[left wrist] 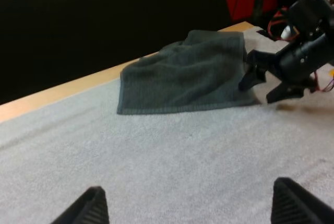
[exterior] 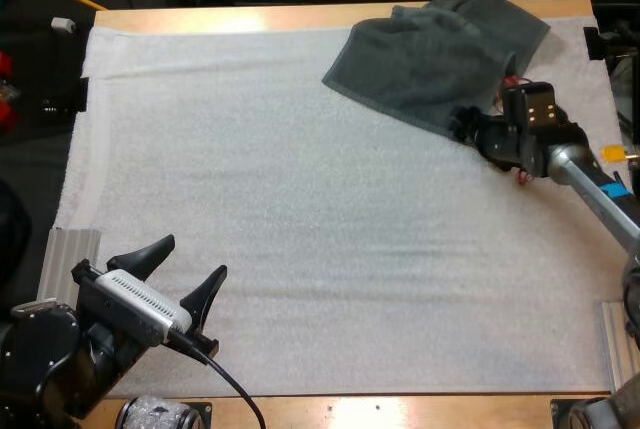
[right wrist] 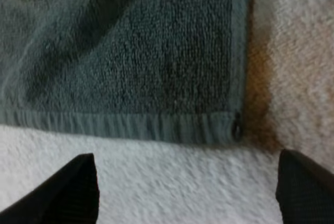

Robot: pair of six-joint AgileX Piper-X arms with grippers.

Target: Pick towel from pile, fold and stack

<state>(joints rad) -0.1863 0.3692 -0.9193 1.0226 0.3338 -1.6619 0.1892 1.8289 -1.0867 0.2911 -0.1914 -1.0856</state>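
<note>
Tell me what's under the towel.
The towel lies on the white mat, its far edge over the bare table. Anything beneath its folds is covered.

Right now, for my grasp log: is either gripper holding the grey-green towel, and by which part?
Nothing is held: right gripper open at the hemmed corner of the dark grey-green towel, left gripper open over the white mat.

I see one dark grey-green towel (exterior: 435, 59), loosely spread and slightly rumpled, at the white mat's (exterior: 300, 249) far right corner, its hemmed corner flat.
</note>
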